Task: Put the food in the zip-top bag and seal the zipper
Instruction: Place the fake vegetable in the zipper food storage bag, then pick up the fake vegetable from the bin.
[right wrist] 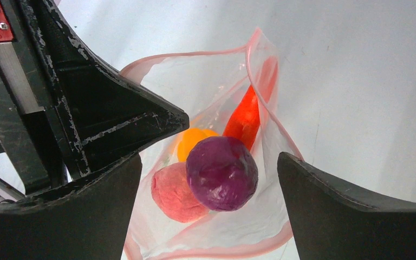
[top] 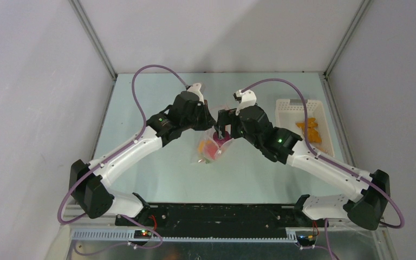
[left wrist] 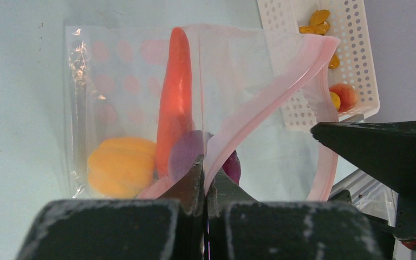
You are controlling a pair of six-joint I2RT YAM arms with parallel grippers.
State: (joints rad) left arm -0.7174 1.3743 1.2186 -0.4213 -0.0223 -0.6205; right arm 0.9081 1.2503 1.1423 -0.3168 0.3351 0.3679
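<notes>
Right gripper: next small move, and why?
Probably lift the right gripper straight up, clear of the zip-top bag. Its jaws stand open, the purple food lies inside touching neither finger, the left gripper pinches the zipper, and more food waits in the white basket.

Lit brightly and evenly from overhead, with soft, pale shadows under the arms on the bench point(top: 260, 179). White glare on the bag point(left wrist: 119, 70) along its creased left edge. Slightly soft close up on the left end effector point(left wrist: 205, 173); faintly grainy in both wrist views.
</notes>
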